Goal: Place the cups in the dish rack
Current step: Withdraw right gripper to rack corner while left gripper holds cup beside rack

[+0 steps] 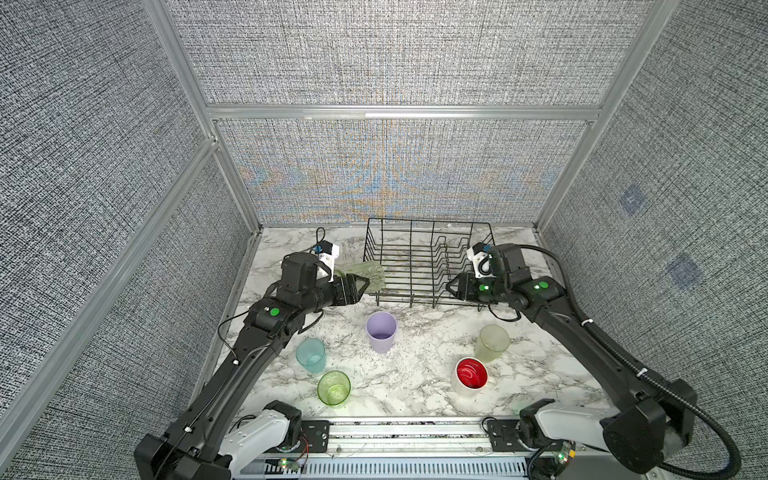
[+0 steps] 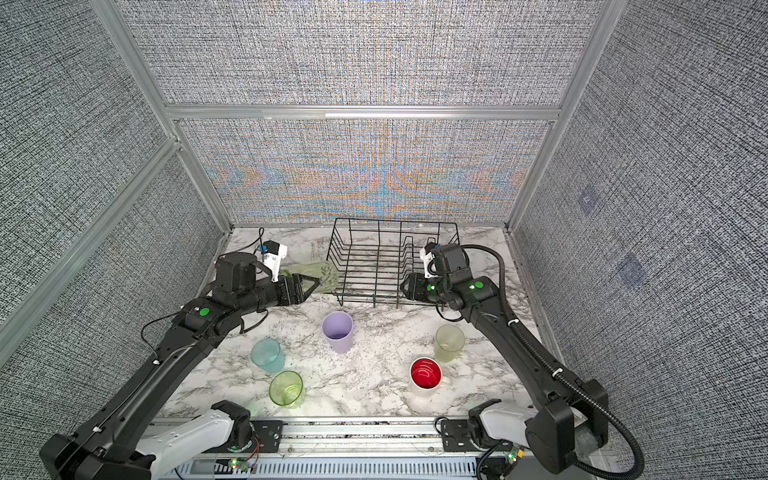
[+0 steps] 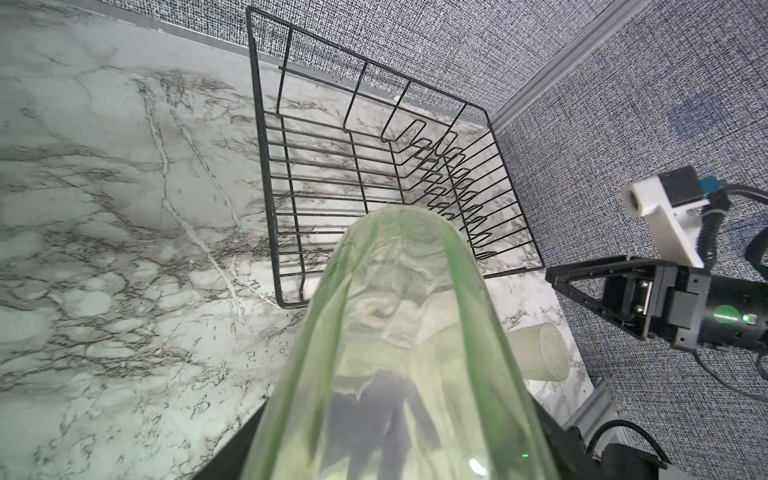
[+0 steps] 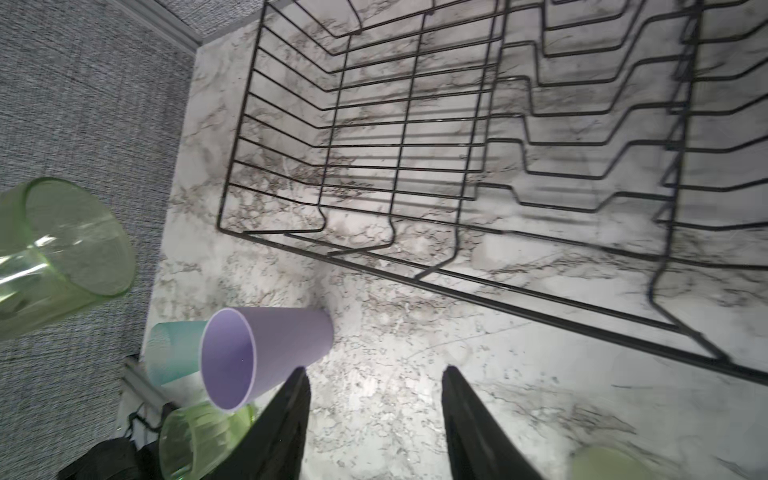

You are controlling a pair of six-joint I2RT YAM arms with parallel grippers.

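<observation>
Marble worktop (image 1: 424, 374), grey fabric walls (image 1: 374, 62). We note left gripper (image 1: 360, 288) clamped on tall green cup (image 3: 399, 332). Cup is horizontal, long axis aimed at dish rack (image 1: 419, 266), far end at rack's left wall; contact unclear. Rack empty. Right gripper (image 4: 374, 370) spread, holding nothing, near rack's front right corner. We judge left arm nearer for loading.
</observation>
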